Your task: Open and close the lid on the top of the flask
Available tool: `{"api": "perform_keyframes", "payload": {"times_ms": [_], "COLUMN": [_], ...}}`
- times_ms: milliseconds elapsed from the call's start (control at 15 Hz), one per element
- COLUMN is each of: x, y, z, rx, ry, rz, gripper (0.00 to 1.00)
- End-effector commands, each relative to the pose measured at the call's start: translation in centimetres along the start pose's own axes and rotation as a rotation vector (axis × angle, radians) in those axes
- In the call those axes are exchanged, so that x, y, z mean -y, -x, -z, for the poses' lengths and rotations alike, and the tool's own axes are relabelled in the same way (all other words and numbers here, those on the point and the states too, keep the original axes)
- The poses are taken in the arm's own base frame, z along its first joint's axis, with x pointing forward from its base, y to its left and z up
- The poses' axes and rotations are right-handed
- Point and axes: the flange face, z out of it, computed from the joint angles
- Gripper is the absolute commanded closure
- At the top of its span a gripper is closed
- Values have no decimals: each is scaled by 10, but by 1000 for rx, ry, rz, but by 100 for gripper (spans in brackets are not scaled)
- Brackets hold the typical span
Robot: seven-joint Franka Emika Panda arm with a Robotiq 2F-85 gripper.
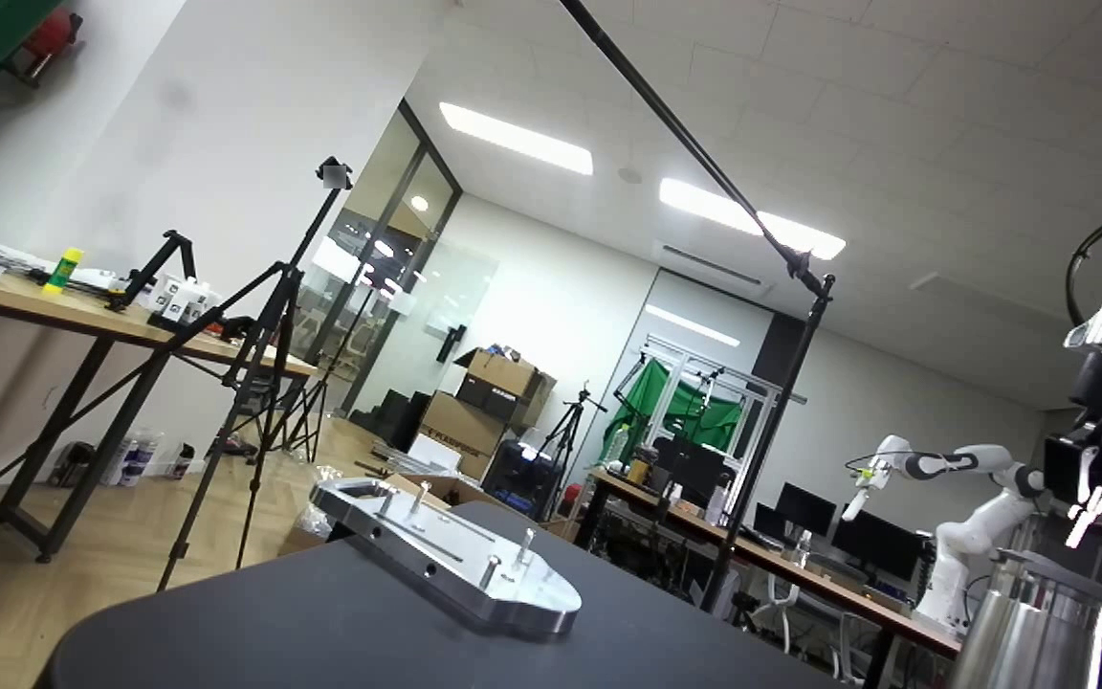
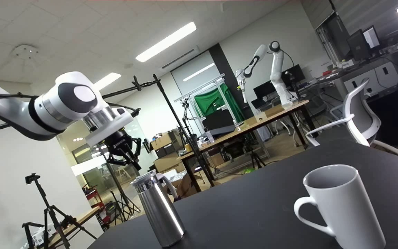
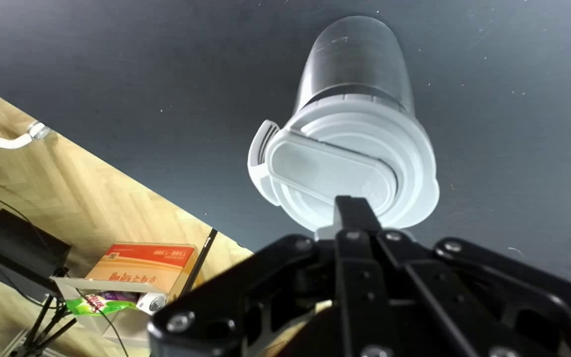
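Observation:
The flask [image 2: 161, 211] is a shiny silvery metal cylinder with a side handle, standing upright on the dark table. It also shows at the lower right in an exterior view [image 1: 1029, 636] and in the wrist view [image 3: 357, 59]. The lid [image 3: 330, 166] tops it; in the wrist view it looks pale grey, with an oblong flap lying flat across it. My gripper [image 3: 357, 210] is shut with its fingertips together and nothing visible between them. The tips are just above the lid in both exterior views [image 2: 137, 167] [image 1: 1077, 536]; I cannot tell whether they touch it.
A white mug [image 2: 344, 207] stands on the table [image 2: 247, 207] beyond the flask's handle side. A long flat metal device [image 1: 455, 555] lies on the table too. The table edge and an open box [image 3: 142, 267] on the floor show in the wrist view.

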Motion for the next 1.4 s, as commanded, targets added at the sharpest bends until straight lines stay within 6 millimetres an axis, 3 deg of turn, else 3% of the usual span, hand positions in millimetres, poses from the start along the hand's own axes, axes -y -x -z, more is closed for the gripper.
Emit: {"api": "perform_keyframes", "payload": {"times_ms": [0,667,1200,1333], "x": [2,14,20,21], "y": [-3,-3,10,9], "z": [-7,-20,-47,-47], "rx": [-9,1,78,83], "ry": [-4,-15,34,46], "rz": [-3,25,103,116], "gripper": [100,100,100,100]}}
